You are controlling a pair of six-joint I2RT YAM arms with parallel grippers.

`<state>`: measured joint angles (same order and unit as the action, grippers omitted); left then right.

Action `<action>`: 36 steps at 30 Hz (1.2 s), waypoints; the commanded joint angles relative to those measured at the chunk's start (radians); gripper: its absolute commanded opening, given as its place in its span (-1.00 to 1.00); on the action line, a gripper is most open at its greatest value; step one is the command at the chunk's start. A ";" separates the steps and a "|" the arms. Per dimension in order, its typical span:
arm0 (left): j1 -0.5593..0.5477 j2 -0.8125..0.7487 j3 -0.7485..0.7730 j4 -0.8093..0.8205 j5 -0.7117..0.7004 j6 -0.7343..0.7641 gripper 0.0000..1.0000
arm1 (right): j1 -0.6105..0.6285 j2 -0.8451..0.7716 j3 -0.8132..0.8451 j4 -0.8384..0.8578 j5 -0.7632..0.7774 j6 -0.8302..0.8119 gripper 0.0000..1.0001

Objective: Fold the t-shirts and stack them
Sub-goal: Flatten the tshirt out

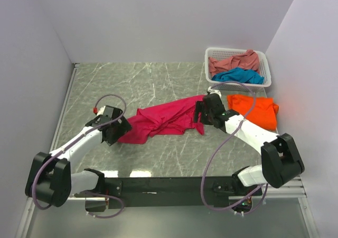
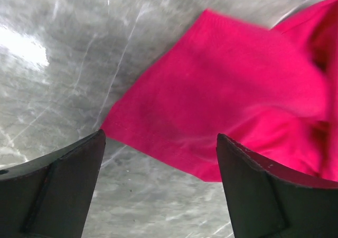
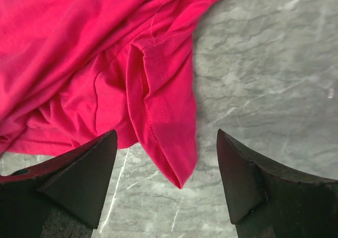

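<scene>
The magenta-pink t-shirt lies crumpled and stretched out across the middle of the table. My left gripper is open and empty just over its left end; the shirt's edge lies ahead of the jaws. My right gripper is open and empty at the shirt's right end, with a folded sleeve tip between its jaws. The bright orange t-shirt lies folded at the right. The teal-blue t-shirt and the dusty salmon-pink one lie in the basket.
The white lattice basket stands at the back right corner beside the right wall. The table is grey marble, with walls at left, back and right.
</scene>
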<state>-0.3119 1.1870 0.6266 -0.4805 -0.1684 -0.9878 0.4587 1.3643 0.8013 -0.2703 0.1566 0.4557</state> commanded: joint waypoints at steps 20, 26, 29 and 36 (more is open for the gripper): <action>-0.003 0.102 0.021 0.122 -0.020 0.031 -0.99 | 0.012 0.256 0.085 0.024 -0.071 0.006 -1.00; -0.004 -0.197 0.068 0.140 0.039 0.049 -0.99 | 0.083 0.044 0.128 -0.087 0.010 -0.025 -1.00; -0.004 -0.366 0.116 0.137 0.041 0.046 -0.99 | 0.101 -0.111 0.151 -0.134 0.029 -0.045 -1.00; -0.004 -0.576 0.312 0.123 -0.058 0.041 -0.99 | 0.106 -0.529 0.203 -0.126 0.027 -0.072 -1.00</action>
<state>-0.3141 0.6388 0.8509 -0.3725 -0.1627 -0.9592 0.5613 0.9718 0.9440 -0.3866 0.1509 0.4126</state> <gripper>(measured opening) 0.015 0.019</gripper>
